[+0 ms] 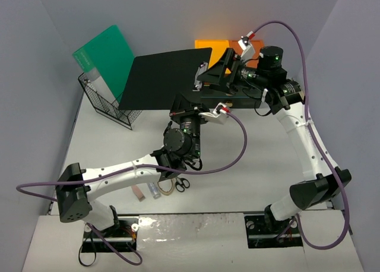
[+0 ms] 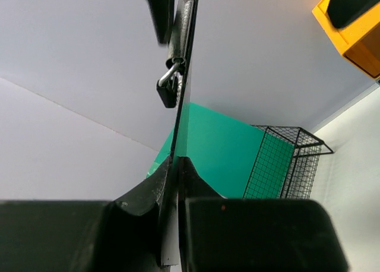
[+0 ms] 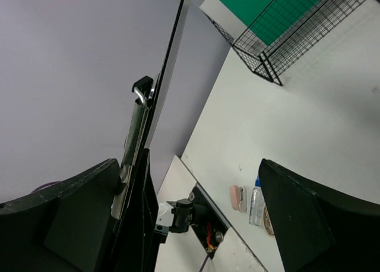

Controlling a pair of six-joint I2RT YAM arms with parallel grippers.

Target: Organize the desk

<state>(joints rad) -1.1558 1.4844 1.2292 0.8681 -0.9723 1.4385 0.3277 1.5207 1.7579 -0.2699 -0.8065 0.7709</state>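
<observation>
A black clipboard (image 1: 161,77) is held up above the white desk (image 1: 255,159), tilted, with its metal clip (image 3: 139,120) at the right end. My left gripper (image 1: 181,104) is shut on the clipboard's near edge; in the left wrist view the clipboard (image 2: 182,100) runs edge-on up from between the left gripper (image 2: 174,177). My right gripper (image 1: 205,76) stands open at the clip end. In the right wrist view the clipboard (image 3: 170,61) lies against the left finger (image 3: 83,215) of the right gripper (image 3: 189,165), and the other finger stands well apart.
A black wire basket (image 1: 107,103) at the back left holds a green folder (image 1: 105,53). An orange-topped drawer unit (image 1: 212,46) stands at the back. Scissors (image 1: 181,184), a tape ring (image 1: 165,186), a small bottle (image 1: 155,190) and a pink eraser (image 1: 138,193) lie near the front edge.
</observation>
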